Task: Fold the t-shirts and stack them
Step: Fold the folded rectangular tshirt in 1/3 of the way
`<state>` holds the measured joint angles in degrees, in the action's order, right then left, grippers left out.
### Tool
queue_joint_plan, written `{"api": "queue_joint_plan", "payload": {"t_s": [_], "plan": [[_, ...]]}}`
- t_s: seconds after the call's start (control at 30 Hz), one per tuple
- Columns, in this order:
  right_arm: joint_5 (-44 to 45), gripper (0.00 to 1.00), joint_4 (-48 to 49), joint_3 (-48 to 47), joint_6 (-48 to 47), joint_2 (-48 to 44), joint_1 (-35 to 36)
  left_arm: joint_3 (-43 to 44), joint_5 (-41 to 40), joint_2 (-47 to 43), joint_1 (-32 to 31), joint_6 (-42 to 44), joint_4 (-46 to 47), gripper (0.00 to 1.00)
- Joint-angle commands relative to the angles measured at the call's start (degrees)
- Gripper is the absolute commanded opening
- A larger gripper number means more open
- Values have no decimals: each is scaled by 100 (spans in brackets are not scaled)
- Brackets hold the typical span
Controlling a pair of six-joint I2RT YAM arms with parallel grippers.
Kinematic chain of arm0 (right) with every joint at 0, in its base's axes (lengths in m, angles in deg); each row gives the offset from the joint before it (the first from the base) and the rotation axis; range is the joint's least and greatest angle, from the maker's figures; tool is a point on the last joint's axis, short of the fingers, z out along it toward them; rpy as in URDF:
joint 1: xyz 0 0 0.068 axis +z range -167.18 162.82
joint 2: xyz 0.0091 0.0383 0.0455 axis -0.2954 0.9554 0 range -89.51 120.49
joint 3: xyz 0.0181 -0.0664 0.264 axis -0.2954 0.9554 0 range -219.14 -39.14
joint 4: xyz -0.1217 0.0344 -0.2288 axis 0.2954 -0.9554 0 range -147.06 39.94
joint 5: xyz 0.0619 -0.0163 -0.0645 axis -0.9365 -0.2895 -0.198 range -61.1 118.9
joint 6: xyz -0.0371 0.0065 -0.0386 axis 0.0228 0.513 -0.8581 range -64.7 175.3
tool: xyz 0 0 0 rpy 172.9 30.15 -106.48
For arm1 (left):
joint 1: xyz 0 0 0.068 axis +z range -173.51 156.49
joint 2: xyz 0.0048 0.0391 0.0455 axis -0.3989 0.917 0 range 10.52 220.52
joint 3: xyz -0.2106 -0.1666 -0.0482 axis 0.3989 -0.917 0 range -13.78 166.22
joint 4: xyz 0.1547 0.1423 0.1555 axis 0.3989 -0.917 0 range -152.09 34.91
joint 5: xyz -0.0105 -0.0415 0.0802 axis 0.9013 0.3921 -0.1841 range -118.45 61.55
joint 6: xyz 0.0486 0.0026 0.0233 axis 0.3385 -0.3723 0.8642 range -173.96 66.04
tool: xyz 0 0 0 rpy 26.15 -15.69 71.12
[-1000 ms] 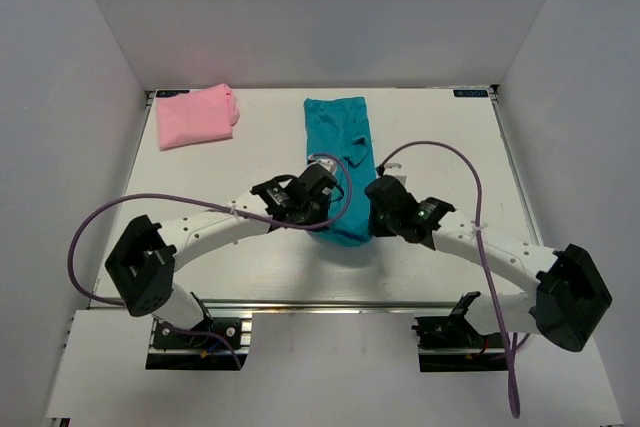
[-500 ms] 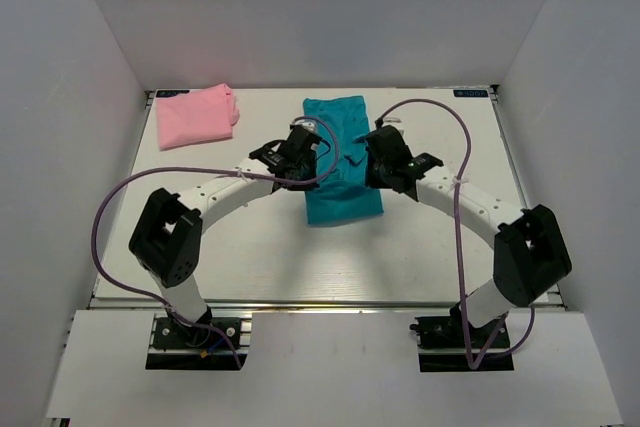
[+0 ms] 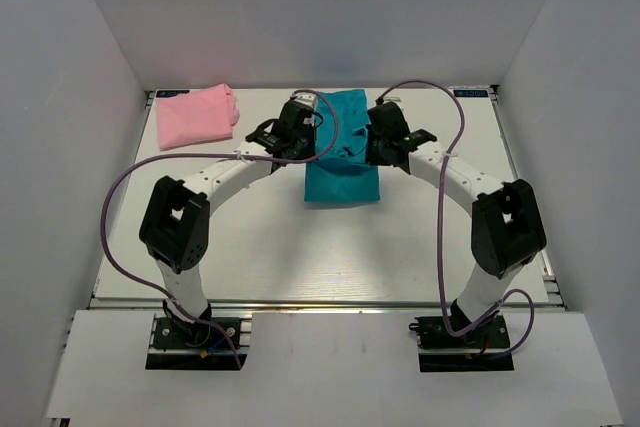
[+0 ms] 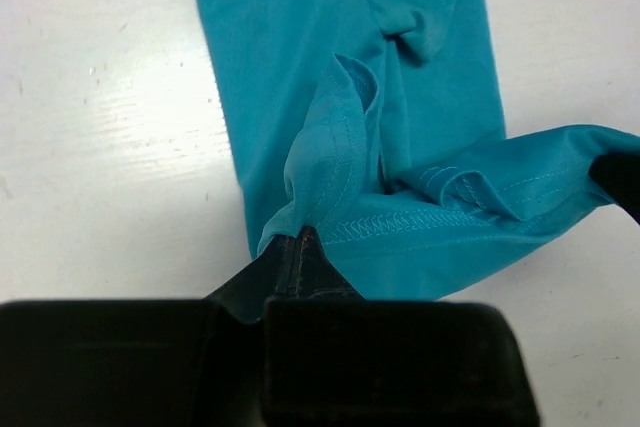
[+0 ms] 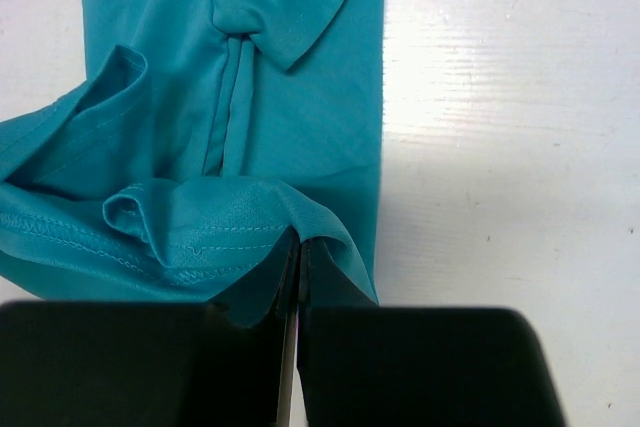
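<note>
At the upper left of the top view the pink shirt (image 3: pixel 196 116) lies folded on the white table (image 3: pixel 270 247), near the far left corner and well apart from both arms. Right of it, in the upper middle of the frame, the teal shirt (image 3: pixel 342 177) lies as a long strip running from the far edge toward the near side. The two arms reach in over its far half, one from each side. In the left wrist view the left tool (image 4: pixel 300 244) sits at the lower middle of the frame, pressed together on a stitched hem corner of the teal shirt. The pinched cloth is bunched over the flat layer beneath, and a fold of hem runs off toward the right edge. In the right wrist view the right tool (image 5: pixel 298 249), also at the lower middle, is likewise closed, pinching the stitched hem. The gathered cloth lies to its left and bare table to its right.
</note>
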<state>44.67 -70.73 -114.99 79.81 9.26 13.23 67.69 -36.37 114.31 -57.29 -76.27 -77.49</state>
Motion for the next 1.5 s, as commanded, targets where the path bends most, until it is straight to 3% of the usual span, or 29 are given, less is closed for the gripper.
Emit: {"api": "queue_joint_plan", "payload": {"t_s": [0.0, 0.63, 0.93, 0.97, 1.07, 1.13, 1.23, 1.27, 1.3, 1.33, 1.37, 1.4, 1.47], "plan": [[-30, 0, 124, -386, -105, 116, -149, 447, 195, 62, 117, 271, 332, 0], [-742, 0, 107, -1801, -34, 1769, -765, 1547, 748, 1784, 741, 490, 771, 0], [-1374, 0, 685, -1977, -17, 2341, -976, 1872, 1241, 2259, 917, 490, 1035, 0], [-1401, 7, 713, -2003, -8, 2376, -976, 1951, 1319, 2260, 917, 490, 1035, 0], [-1724, 26, 941, -2091, 185, 2428, -1037, 2012, 1390, 2313, 970, 421, 1141, 16], [-1857, 31, 1073, -2223, 457, 2499, -1099, 2144, 1337, 2365, 1048, 236, 1272, 31], [-2112, 37, 1187, -2688, 1140, 2744, -1309, 3194, 1109, 2812, 1277, -202, 906, 35], [-2331, 49, 1370, -2924, 1422, 2789, -1406, 3504, 1178, 2970, 1338, -335, 764, 38], [-2663, 51, 1494, -2978, 1538, 2876, -1468, 3794, 1283, 3302, 1400, -423, 632, 52], [-2832, 55, 1608, -3040, 1730, 2981, -1599, 4363, 1354, 3462, 1505, -528, 439, 99], [-3199, 62, 1749, -3215, 1898, 3035, -1635, 4586, 1355, 3577, 1506, -625, 333, 100], [-3316, 90, 1828, -3443, 1934, 3200, -1661, 4727, 1355, 3657, 1584, -626, 332, 100], [-3658, 90, 1733, -3750, 2083, 3386, -1810, 4712, 1416, 3657, 1655, -766, 384, 100]]}}
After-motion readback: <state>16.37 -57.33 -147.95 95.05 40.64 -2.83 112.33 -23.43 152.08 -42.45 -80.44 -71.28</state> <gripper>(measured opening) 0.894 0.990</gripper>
